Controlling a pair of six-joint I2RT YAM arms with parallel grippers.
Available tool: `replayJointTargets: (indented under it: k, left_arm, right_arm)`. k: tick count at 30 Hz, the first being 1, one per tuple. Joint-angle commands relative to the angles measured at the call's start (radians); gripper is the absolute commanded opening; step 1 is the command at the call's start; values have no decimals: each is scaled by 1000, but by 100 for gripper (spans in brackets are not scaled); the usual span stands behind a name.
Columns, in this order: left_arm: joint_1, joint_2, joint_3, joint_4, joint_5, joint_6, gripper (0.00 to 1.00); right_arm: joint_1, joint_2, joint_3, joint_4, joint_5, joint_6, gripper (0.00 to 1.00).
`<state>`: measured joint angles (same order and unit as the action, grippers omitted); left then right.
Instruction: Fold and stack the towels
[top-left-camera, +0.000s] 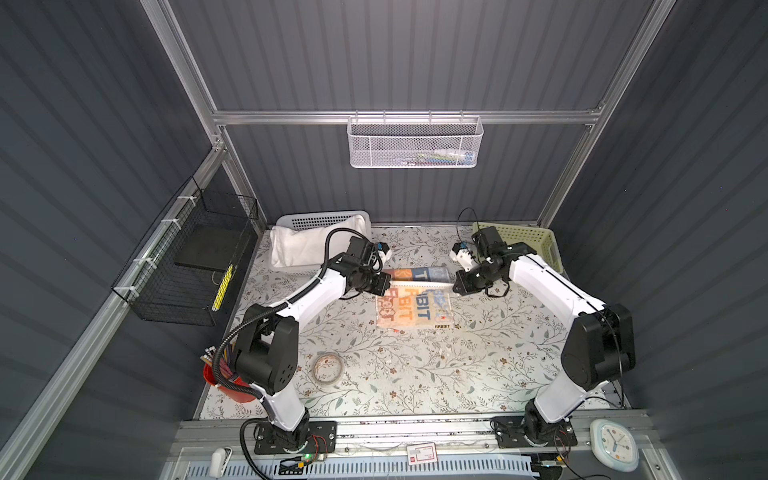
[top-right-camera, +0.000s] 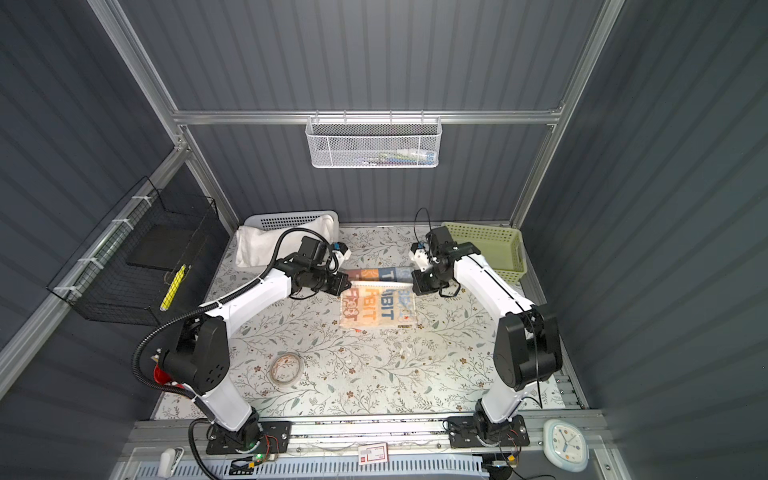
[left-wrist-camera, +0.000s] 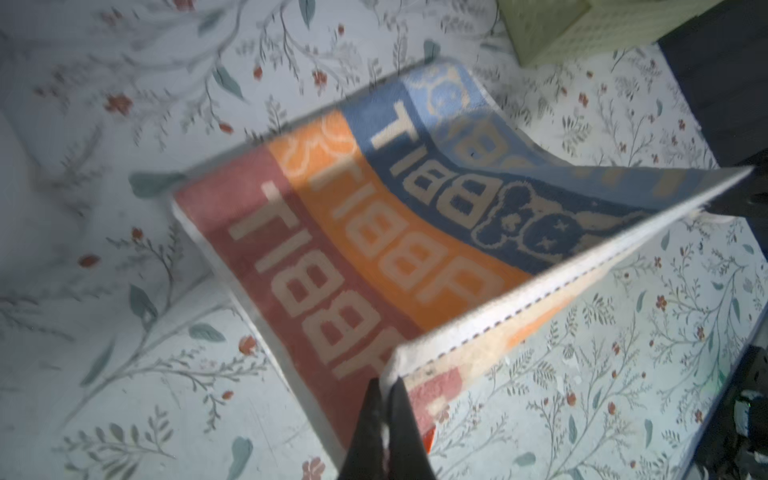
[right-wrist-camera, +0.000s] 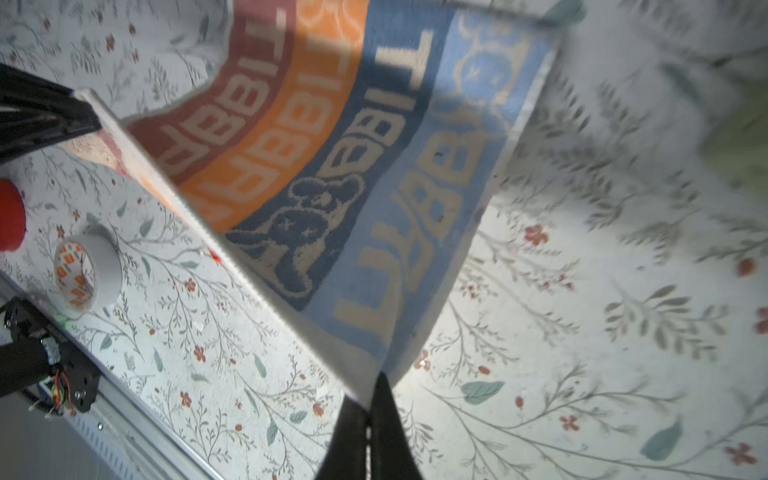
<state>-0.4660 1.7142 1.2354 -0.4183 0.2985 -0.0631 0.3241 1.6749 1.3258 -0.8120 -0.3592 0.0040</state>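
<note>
The orange-and-blue lettered towel (top-left-camera: 415, 309) (top-right-camera: 378, 309) lies mid-table with one edge raised off the cloth. My left gripper (top-left-camera: 388, 286) (top-right-camera: 349, 284) (left-wrist-camera: 387, 384) is shut on the white-hemmed corner at one end of that edge. At the other end, my right gripper (top-left-camera: 455, 286) (top-right-camera: 413, 286) (right-wrist-camera: 372, 395) is shut on the corner beside the light blue stripe. The hem stretches taut between the two grippers, and the towel (left-wrist-camera: 374, 232) (right-wrist-camera: 332, 166) curves down from it to the table. A plain white towel (top-left-camera: 303, 249) (top-right-camera: 266, 247) lies in the white basket (top-left-camera: 324, 218).
A green basket (top-left-camera: 523, 241) stands at the back right, behind my right arm. A tape roll (top-left-camera: 327, 368) (right-wrist-camera: 87, 274) lies near the front left, with a red cup (top-left-camera: 224, 382) beside my left arm's base. A black wire basket (top-left-camera: 187, 266) hangs on the left wall.
</note>
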Motion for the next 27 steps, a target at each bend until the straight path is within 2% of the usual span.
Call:
replayJointTargets:
  k: [1,2,3,7,10,12,16,22,27]
  left_arm:
    - [15,-22,-126,5,-27,-41,24]
    - [15,-42,-157,14,-20,-54,35]
    - [16,-67,-187,21,-18,-67,41]
    - [17,-159,-265,41,-40,-100,46]
    - [17,-168,-272,46,-37,-123,46]
    - [17,-148,-262,62,-6,-139,41]
    - [17,-108,-248,120,18,-171,40]
    - [12,30,-179,150,72,-195,37]
    - [-7,56,-220,159,71,-216,36]
  right_arm:
    - [12,1,-121,0,-73,24,31]
    - [17,-7,-149,4,-90,33,39]
    - [21,-21,-173,11,-98,45,44]
    - [18,-92,-229,41,-80,86,48]
    - [10,-90,-227,61,-62,118,49]
    - [10,-51,-208,75,-54,138,48]
    - [15,49,-150,117,-87,161,48]
    - [40,208,-69,129,-110,160,44]
    - [53,216,-163,158,-109,195,38]
